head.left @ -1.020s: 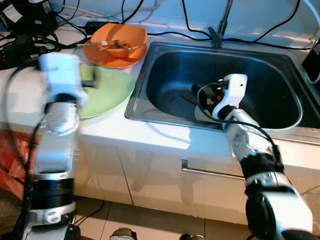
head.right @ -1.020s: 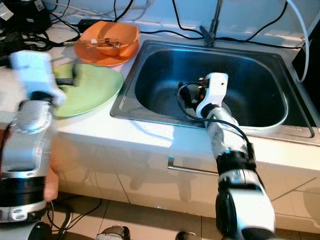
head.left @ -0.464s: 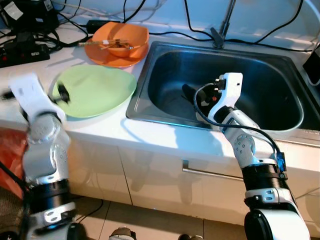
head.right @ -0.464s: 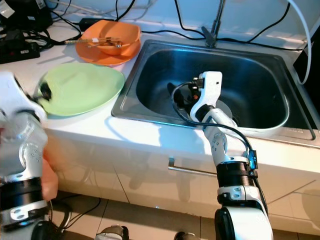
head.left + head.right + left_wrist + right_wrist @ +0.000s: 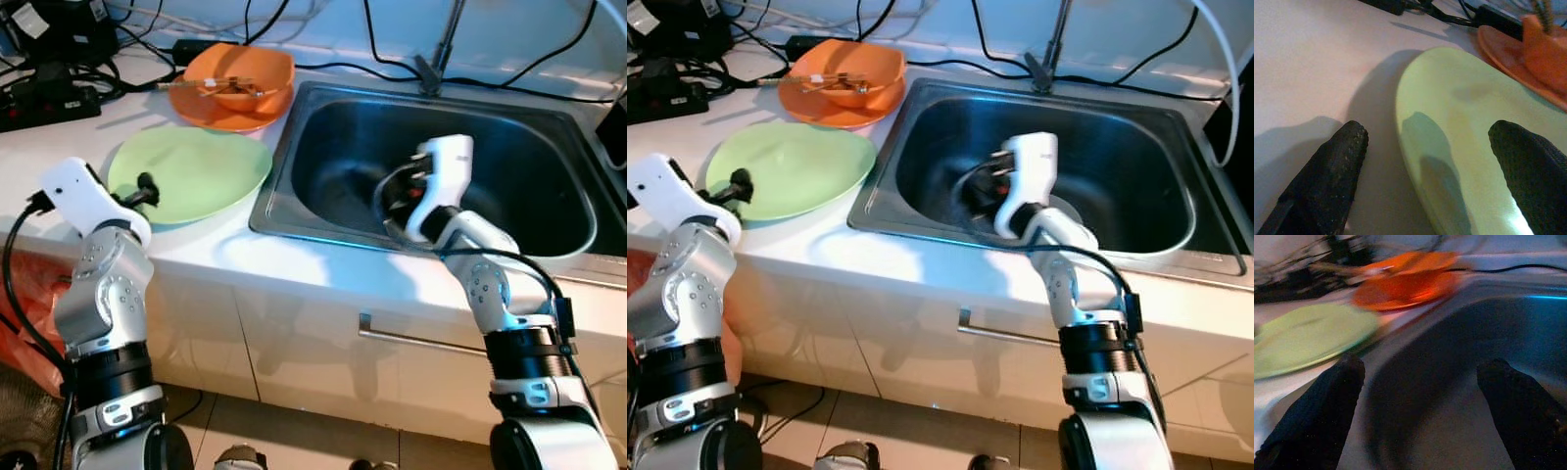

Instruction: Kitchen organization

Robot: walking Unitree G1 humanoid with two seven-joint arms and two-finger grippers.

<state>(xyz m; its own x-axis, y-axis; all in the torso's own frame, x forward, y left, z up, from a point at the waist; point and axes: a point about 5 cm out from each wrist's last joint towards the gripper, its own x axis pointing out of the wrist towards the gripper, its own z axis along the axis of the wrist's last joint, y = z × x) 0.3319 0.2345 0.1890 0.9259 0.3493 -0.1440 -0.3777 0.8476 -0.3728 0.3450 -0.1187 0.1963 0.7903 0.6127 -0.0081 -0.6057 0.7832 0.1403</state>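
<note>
A light green plate (image 5: 191,168) lies on the white counter, left of the steel sink (image 5: 549,157). Behind it an orange bowl (image 5: 240,73) holding utensils sits on an orange plate. My left gripper (image 5: 145,188) is open at the green plate's near left rim; in the left wrist view its fingers (image 5: 1322,181) straddle the rim of the green plate (image 5: 1474,137). My right gripper (image 5: 392,196) hangs open above the sink with nothing between its fingers (image 5: 1523,416), pointing toward the sink's left wall (image 5: 1415,352). A pale round thing (image 5: 1073,211) lies on the sink floor, partly hidden by my right arm.
A tap (image 5: 441,44) stands behind the sink. Black cables and power adapters (image 5: 49,98) crowd the back left of the counter. A cabinet handle (image 5: 421,340) runs below the counter's front edge. An orange bag (image 5: 20,294) sits low on the left.
My left arm has swung back and down, and its gripper now rests at the green plate's near rim. My right gripper has turned toward the sink's left side.
</note>
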